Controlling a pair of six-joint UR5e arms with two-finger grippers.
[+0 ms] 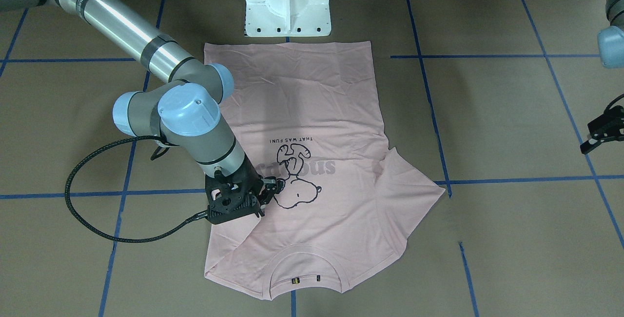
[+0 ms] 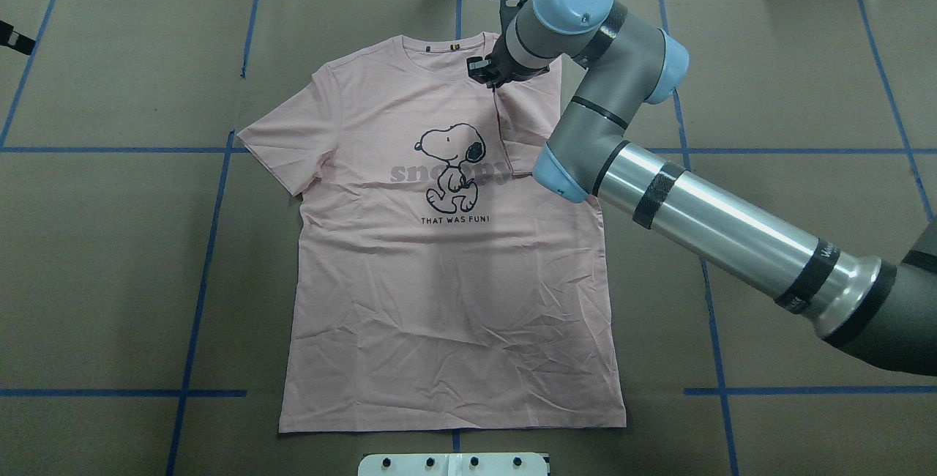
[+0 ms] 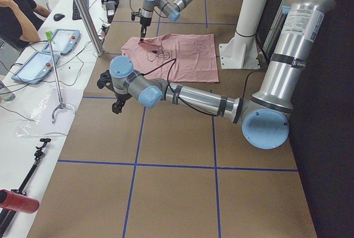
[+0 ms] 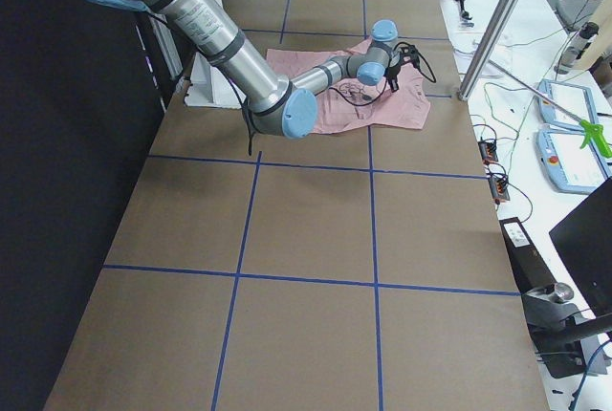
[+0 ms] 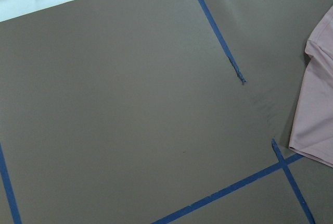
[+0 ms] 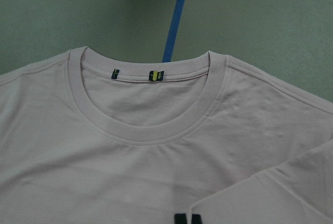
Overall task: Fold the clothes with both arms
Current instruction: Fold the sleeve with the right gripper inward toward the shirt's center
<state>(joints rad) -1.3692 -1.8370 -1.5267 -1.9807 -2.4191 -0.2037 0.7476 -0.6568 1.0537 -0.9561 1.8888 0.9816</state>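
So, T-shirt (image 2: 439, 300): pale pink, lying front up and mostly flat on the counter (image 2: 110, 278), hem toward the robot's base, collar at the far side.
Collar (image 6: 151, 130): ribbed and round, lying open, with two small tabs inside the neck; a strip of blue tape (image 6: 174, 23) runs away from it.
Print (image 2: 454, 168): a black-outlined Snoopy over grey lettering, with "THAT WAS FUN!" beneath.
Folded sleeve (image 2: 531, 121): the one on the robot's right, turned inward over the chest, its edge reaching the end of the grey lettering.
Spread sleeve (image 2: 282, 143): the one on the robot's left, lying out flat on the counter.
Right arm (image 2: 703, 220): reaches across the shirt's right side, wrist pointing down.
Right jaws: low over the folded sleeve, between the collar and the print; whether they are parted or pinching cloth, I cannot tell.
Left arm (image 3: 193, 97): out to the robot's left, well apart from the shirt.
Left jaws: above bare counter with nothing seen in them; how wide they stand, I cannot tell.
Left wrist view: brown counter with tape lines, and the spread sleeve's edge at one side.
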